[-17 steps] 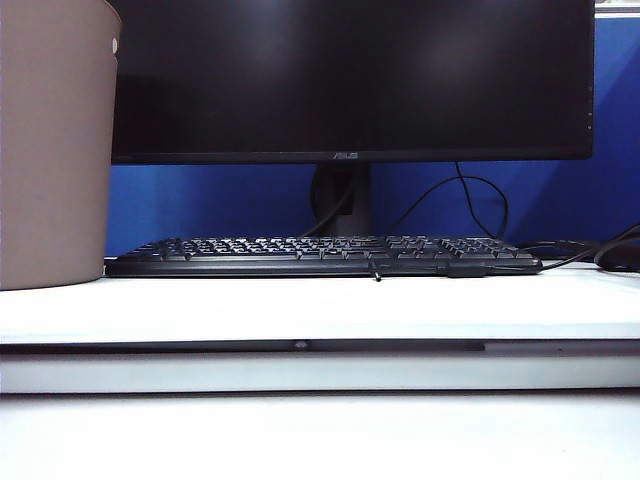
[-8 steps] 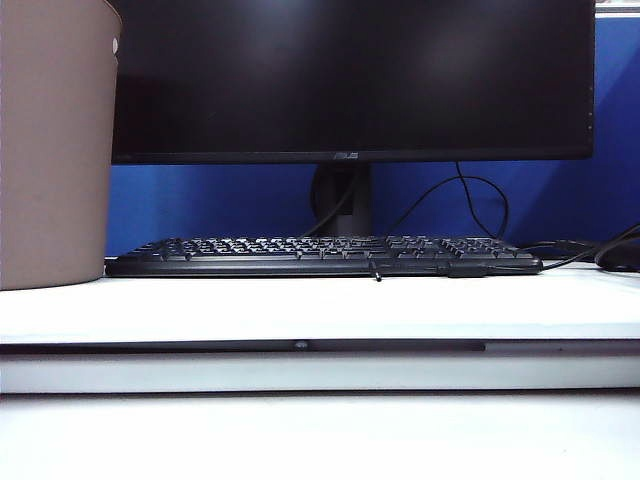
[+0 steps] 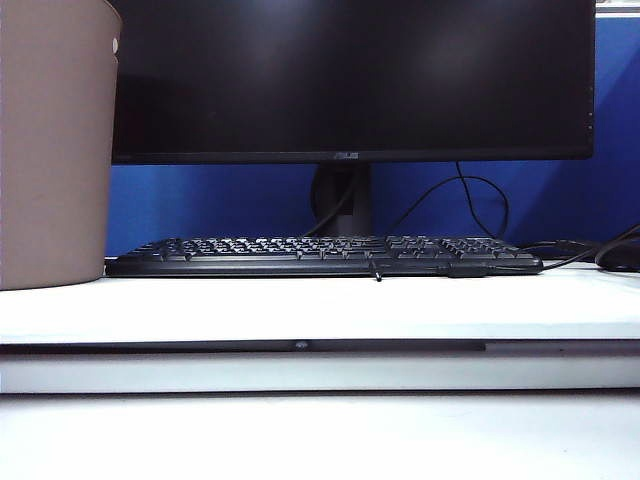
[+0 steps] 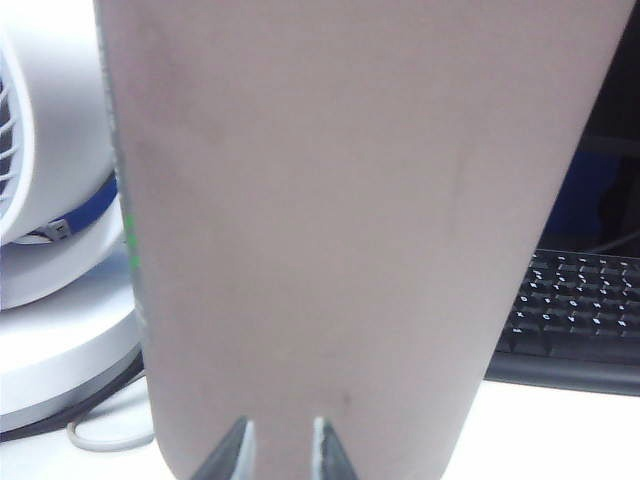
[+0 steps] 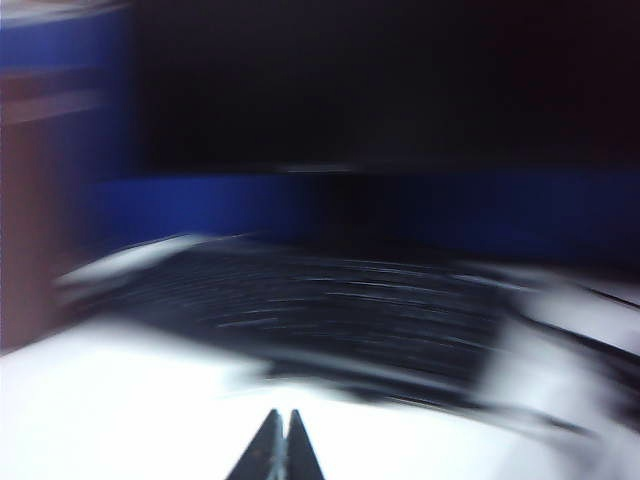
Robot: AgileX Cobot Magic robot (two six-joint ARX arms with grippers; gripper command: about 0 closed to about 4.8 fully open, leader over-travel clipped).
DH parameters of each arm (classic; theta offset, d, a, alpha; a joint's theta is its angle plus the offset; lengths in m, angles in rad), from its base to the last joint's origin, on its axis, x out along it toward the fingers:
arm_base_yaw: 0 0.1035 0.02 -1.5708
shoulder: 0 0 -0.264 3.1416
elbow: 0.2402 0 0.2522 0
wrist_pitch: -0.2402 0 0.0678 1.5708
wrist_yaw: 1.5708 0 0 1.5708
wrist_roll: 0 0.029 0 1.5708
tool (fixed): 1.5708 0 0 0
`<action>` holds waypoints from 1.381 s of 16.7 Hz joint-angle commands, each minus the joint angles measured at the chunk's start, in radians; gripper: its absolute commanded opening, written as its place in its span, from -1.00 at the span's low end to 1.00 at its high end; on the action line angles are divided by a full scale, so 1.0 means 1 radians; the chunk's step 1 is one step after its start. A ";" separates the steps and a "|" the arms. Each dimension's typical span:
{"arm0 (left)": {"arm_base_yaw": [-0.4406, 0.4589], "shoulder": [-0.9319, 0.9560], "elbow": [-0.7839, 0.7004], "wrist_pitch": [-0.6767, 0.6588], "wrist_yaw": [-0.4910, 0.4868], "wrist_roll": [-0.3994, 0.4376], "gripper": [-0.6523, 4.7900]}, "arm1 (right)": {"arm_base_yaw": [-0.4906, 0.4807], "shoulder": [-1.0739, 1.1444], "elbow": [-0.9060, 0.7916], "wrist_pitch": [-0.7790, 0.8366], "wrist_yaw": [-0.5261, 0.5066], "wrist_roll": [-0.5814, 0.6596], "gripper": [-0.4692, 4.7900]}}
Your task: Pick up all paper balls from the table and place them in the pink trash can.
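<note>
Plainly no crumpled paper balls show anywhere on the flat white desk (image 3: 330, 310); such wads would be light and springy, best pinched across the middle. The tall, smooth brownish-pink plastic trash can (image 3: 55, 150) stands at the desk's left. Facing it, the left hand (image 4: 280, 445) is slightly spread, empty; right hand (image 5: 279, 445) pressed together.

the right wrist picture is smeared with motion blur: beyond the right claw (image 5: 279, 440) the keyboard (image 5: 330, 320) is only streaks. just ahead of the left claw (image 4: 280, 450), the pink trash can (image 4: 350, 230) is cut off above and below, hiding its rim.
</note>
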 commanded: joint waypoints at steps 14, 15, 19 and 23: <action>0.000 -0.002 0.000 0.009 -0.003 -0.002 -0.43 | -0.005 -0.002 -0.006 -0.270 0.503 -0.111 -0.82; 0.000 -0.002 0.000 0.009 -0.003 -0.002 -0.43 | -0.006 -0.002 -0.006 -0.268 0.503 -0.111 -0.82; 0.000 -0.002 0.000 0.009 -0.003 -0.002 -0.43 | -0.005 -0.002 -0.006 -0.250 0.466 -0.115 -0.82; 0.000 -0.002 0.000 0.009 -0.003 -0.002 -0.43 | -0.005 -0.002 -0.006 -0.224 0.423 -0.116 -0.82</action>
